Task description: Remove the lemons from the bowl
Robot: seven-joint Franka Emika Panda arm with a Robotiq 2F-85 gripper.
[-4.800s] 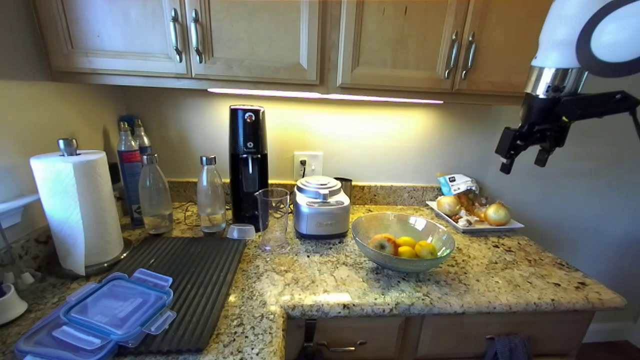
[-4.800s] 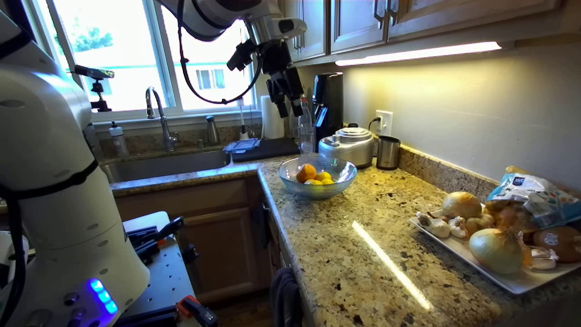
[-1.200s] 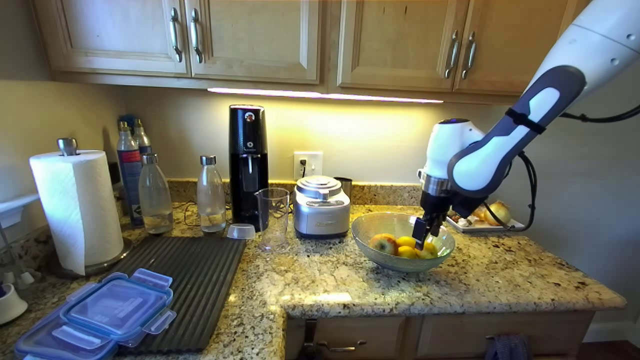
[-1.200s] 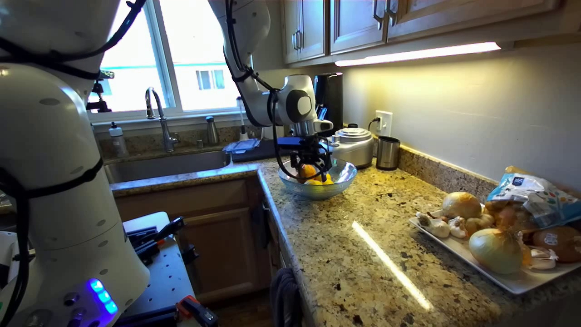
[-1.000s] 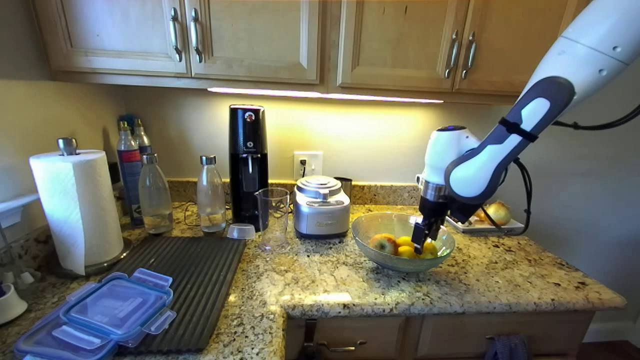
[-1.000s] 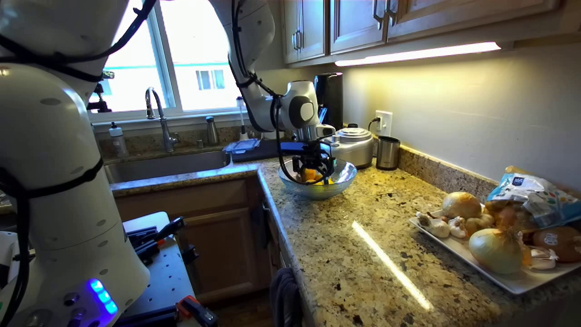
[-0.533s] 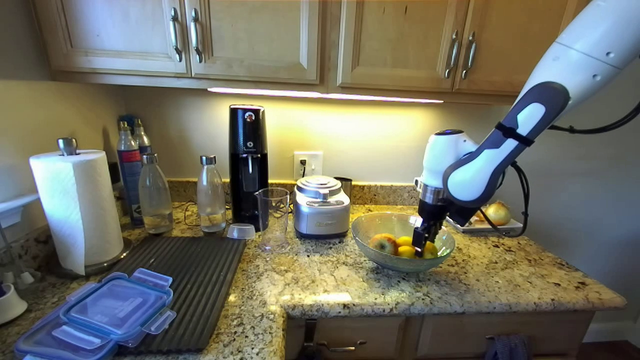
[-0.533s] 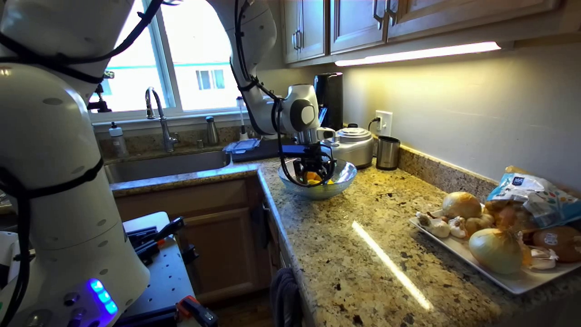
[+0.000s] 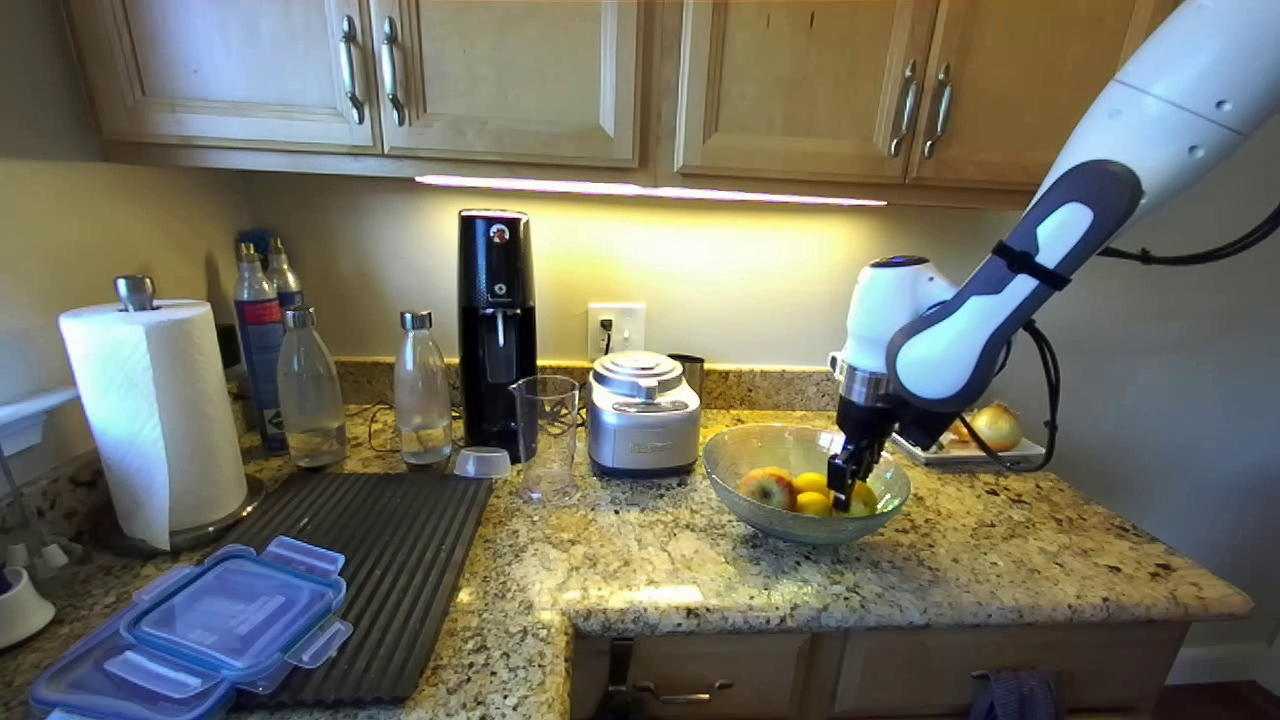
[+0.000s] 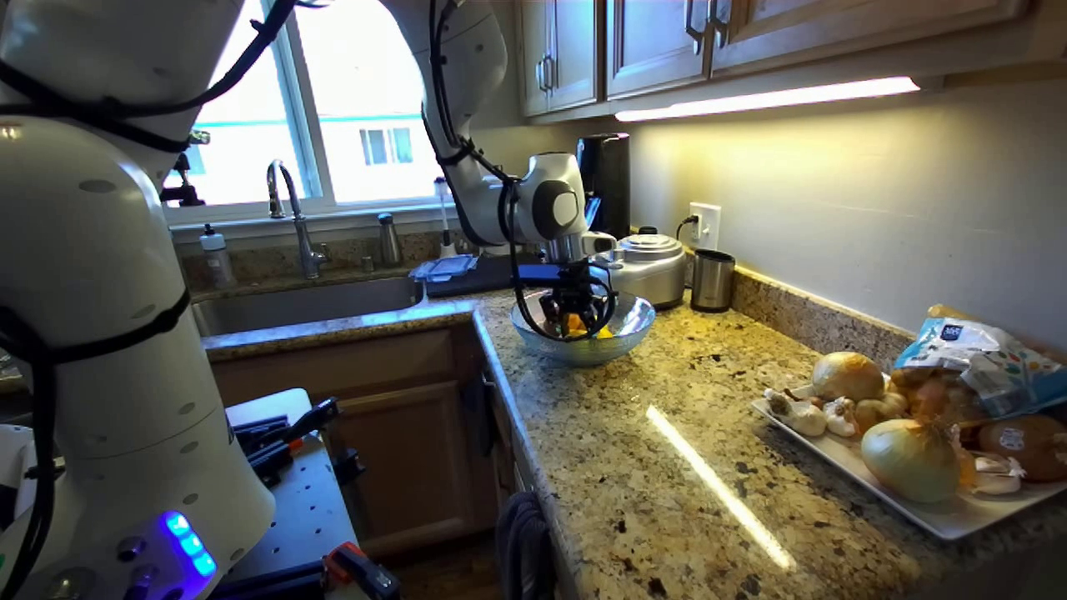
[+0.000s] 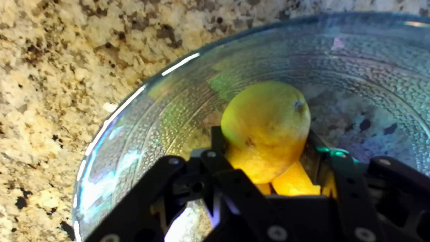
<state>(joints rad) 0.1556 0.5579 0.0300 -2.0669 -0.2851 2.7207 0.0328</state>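
- The gripper [image 11: 266, 138] has its jaws snug against both sides of a greenish-yellow lemon [image 11: 265, 122], inside the clear glass bowl [image 9: 780, 527].
- The pinch seems off its middle — on lifting, the rounded skin could slip loose.
- 2 yellow lemons [image 9: 811, 504] lie just beside it; a slanting pull might drag or roll them.
- Carried sideways too low, it could knock the bowl askew.

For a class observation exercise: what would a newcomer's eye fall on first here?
Probably the white robot arm, its gripper down inside the glass bowl. In the wrist view, a yellow-green lemon sits between the jaws. In both exterior views, a light strip glows beneath the cabinets.
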